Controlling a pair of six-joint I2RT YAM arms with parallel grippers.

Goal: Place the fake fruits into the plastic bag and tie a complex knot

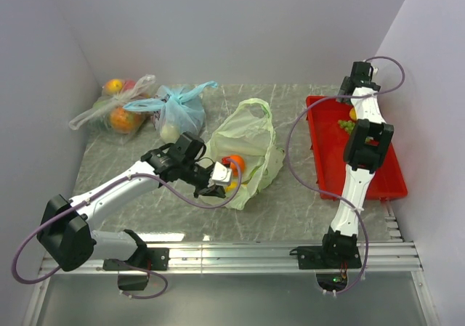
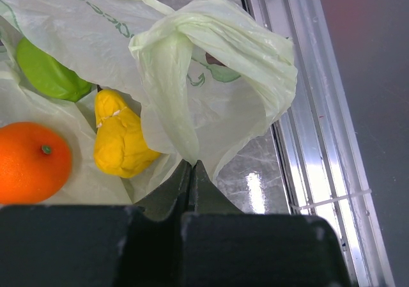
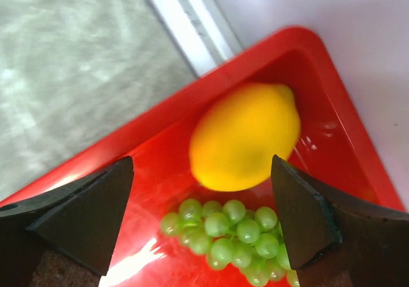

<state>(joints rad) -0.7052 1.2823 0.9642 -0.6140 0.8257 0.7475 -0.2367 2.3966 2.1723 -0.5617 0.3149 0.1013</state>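
The pale green plastic bag (image 1: 251,141) lies at mid-table with its mouth toward my left arm. My left gripper (image 2: 192,167) is shut on a fold of the bag's rim and holds it up. Inside the bag lie an orange ball (image 2: 32,162), a yellow fruit (image 2: 121,140) and a green piece (image 2: 48,73). My right gripper (image 3: 203,217) hangs open over the red tray (image 3: 153,172). The green grape bunch (image 3: 230,236) lies between its fingers, below them, and a yellow-orange fruit (image 3: 246,137) sits just beyond. The jaws touch neither.
A light blue bag (image 1: 178,112) and a clear bag of wrapped fruit (image 1: 116,108) sit at the back left. The red tray (image 1: 378,184) runs along the right wall. A metal rail (image 1: 276,253) lines the near edge.
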